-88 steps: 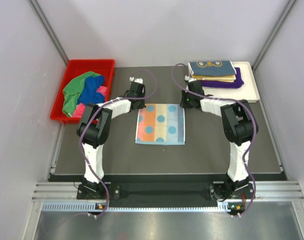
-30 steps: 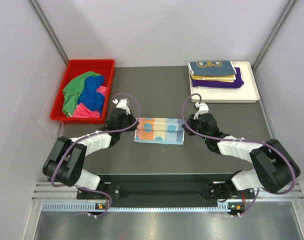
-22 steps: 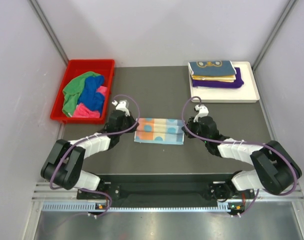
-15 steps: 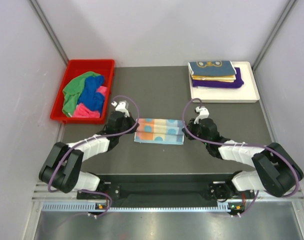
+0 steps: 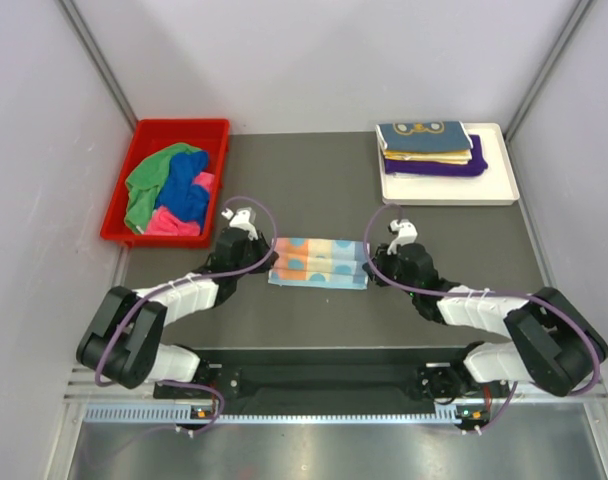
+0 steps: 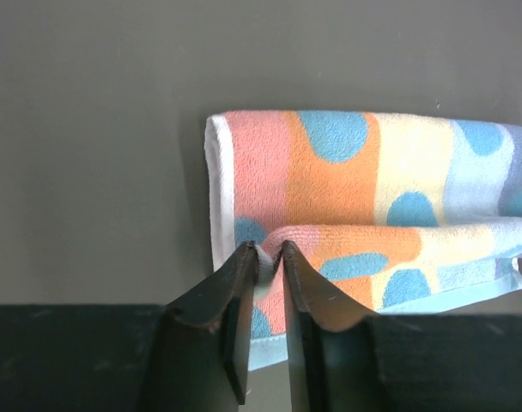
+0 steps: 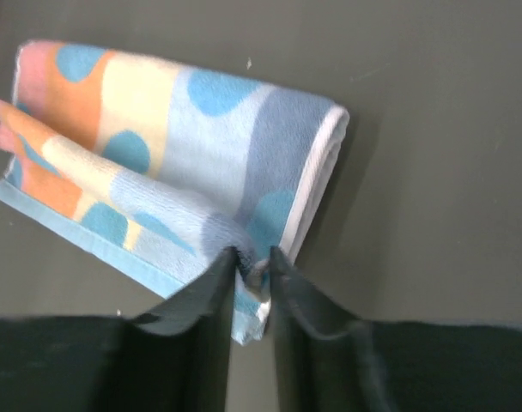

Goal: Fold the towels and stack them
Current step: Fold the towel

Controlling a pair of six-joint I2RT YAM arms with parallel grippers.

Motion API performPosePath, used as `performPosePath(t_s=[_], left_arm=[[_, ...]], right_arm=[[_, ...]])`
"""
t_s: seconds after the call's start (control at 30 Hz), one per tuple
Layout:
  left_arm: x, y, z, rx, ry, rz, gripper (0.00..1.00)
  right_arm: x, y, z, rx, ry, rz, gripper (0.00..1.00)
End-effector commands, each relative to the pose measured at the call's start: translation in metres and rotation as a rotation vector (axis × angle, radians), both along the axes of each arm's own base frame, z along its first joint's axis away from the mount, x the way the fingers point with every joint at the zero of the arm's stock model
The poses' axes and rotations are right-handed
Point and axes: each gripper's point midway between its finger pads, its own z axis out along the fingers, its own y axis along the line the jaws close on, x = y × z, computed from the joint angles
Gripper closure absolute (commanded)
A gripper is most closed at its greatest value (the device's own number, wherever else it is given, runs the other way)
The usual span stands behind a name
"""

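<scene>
The orange-pink towel with teal dots (image 5: 317, 261) lies folded over on the dark mat in the middle. My left gripper (image 5: 263, 262) is opening slightly on the towel's left edge; in the left wrist view (image 6: 268, 251) the cloth (image 6: 347, 189) is still between the jaws. My right gripper (image 5: 371, 267) is opening slightly on the towel's right edge; in the right wrist view (image 7: 251, 256) the cloth (image 7: 184, 137) bunches between the jaws. A folded stack, navy towel (image 5: 424, 135) on top, yellow and purple below, sits in the white tray (image 5: 499, 185).
A red bin (image 5: 149, 133) at the back left holds crumpled green (image 5: 149, 180), blue (image 5: 189, 190) and pink (image 5: 169, 222) towels. Grey walls close in both sides. The mat's near edge runs just in front of the arms.
Both grippers have drawn the towel's far edge toward the near side, folding the flat square into a narrow strip. Over the last second they shifted slightly nearer, now opening slightly on the cloth.
</scene>
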Motion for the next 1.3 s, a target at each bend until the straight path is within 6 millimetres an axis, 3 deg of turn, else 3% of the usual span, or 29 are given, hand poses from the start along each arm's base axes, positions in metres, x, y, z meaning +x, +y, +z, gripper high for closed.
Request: performPosePath(t_s=[0.0,0.03,0.17,0.2,0.27,0.37,0.47,0.5,0.53,0.63,0.67,0.73,0.8,0.97,1.1,1.27], left_arm=[[-0.003,0.002,0.011,-0.016,-0.02,0.018,0.75],[-0.004,0.003,0.012,-0.012,-0.016,0.026,0.7],[-0.011,0.013,0.021,0.015,-0.008,0.047,0.69],[-0.009,0.018,0.034,0.019,-0.041,0.074,0.69],[-0.015,0.023,0.039,0.033,-0.031,0.085,0.69],[-0.013,0.02,0.069,0.003,-0.083,0.07,0.69],[-0.01,0.012,0.076,-0.003,-0.065,0.051,0.69],[-0.003,0.004,0.079,-0.001,-0.061,0.039,0.7],[-0.004,0.001,0.074,0.014,-0.033,0.028,0.71],[-0.001,-0.019,0.062,0.054,0.017,-0.002,0.72],[0.0,-0.021,0.048,0.084,0.052,0.007,0.73],[-0.002,-0.029,0.037,0.125,0.082,0.006,0.75],[-0.006,-0.03,0.013,0.158,0.142,0.021,0.77],[-0.021,-0.015,-0.026,0.211,0.242,0.081,0.83],[-0.031,-0.006,-0.035,0.225,0.262,0.109,0.85],[-0.035,0.001,-0.043,0.259,0.291,0.127,0.86]], right_arm=[[-0.001,0.007,0.015,0.047,-0.052,0.007,0.75],[-0.003,0.006,0.014,0.046,-0.049,0.006,0.72],[-0.008,0.003,0.021,0.054,-0.048,0.008,0.63],[-0.011,0.001,0.025,0.055,-0.05,0.008,0.6],[-0.012,-0.003,0.031,0.05,-0.053,-0.013,0.6],[-0.011,-0.008,0.047,0.049,-0.055,-0.041,0.58],[-0.004,-0.004,0.058,0.04,-0.04,-0.055,0.58],[-0.002,-0.002,0.053,0.026,-0.018,-0.059,0.59],[0.003,0.003,0.06,0.035,-0.021,-0.064,0.59],[0.01,0.015,0.051,0.007,0.015,-0.07,0.61],[0.01,0.019,0.048,-0.007,0.026,-0.068,0.61],[0.015,0.022,0.034,-0.036,0.059,-0.086,0.62],[0.012,0.026,0.016,-0.066,0.098,-0.082,0.64],[-0.016,0.035,-0.014,-0.093,0.159,-0.051,0.67],[-0.039,0.025,-0.035,-0.118,0.187,-0.062,0.7],[-0.046,0.016,-0.045,-0.133,0.194,-0.078,0.7]])
